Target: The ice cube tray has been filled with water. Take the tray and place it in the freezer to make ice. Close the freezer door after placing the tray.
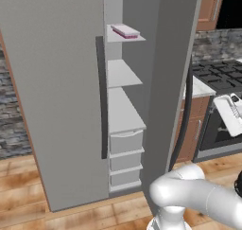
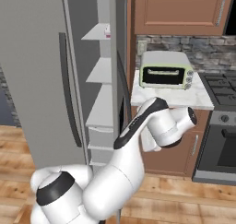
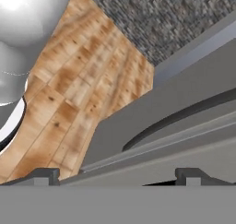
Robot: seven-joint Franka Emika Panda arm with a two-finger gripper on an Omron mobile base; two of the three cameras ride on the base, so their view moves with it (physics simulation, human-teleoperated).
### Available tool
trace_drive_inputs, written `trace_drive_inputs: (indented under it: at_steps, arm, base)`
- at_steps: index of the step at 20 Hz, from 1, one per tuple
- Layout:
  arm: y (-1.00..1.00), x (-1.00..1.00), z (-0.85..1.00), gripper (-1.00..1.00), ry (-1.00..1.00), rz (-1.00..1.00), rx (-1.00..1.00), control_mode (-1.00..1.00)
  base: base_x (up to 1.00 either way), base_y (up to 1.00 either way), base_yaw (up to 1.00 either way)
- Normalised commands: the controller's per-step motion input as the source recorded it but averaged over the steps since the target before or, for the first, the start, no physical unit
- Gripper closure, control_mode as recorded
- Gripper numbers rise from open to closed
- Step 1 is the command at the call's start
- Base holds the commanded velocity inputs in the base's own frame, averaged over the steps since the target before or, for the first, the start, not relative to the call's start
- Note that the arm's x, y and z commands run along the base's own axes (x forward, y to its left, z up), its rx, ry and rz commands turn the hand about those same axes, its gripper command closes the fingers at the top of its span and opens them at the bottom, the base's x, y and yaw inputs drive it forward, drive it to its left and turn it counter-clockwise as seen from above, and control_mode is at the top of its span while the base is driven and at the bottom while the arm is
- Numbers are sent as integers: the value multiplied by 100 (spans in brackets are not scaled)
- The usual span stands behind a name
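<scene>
The ice cube tray (image 1: 125, 31) lies flat on the top white shelf inside the freezer (image 1: 124, 110), near the shelf's front edge; in the right base view only a small pink end of it (image 2: 107, 32) shows past the compartment wall. Below it sit two further white shelves, both bare, and beneath those a stack of white drawers (image 1: 125, 160). The freezer door (image 1: 52, 92) stands swung wide open to the right of the compartment, its long dark curved handle (image 1: 101, 96) on it.

The gripper (image 3: 118, 176) is clear of the tray and holds nothing. Its two dark fingertips (image 3: 44, 175) stand far apart, and in the hand view they face a grey door panel with a curved dark handle (image 3: 184, 114), wooden floor (image 3: 78, 89) beyond.

To the right of the refrigerator, a pale toaster oven (image 2: 166, 70) stands on a light counter (image 2: 193, 96), beside a dark stove (image 1: 220, 75). Brown wooden cabinets (image 2: 179, 8) hang above.
</scene>
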Motion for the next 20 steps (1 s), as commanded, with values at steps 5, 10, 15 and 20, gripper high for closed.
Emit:
trace_drive_inputs:
  at_steps: [5, 10, 15, 20]
  arm:
    - [0, 19, -45, -100, 0, 0, 0, -100]
    - [0, 35, -30, -100, 0, 0, 1, -100]
    - [-1, 36, -14, -100, 1, 0, 3, -100]
    - [-1, 43, -17, -100, 0, 0, 4, -100]
  base:
    - [0, 0, 0]
    - [0, 0, 0]
    - [0, 0, 0]
    - [0, 0, 0]
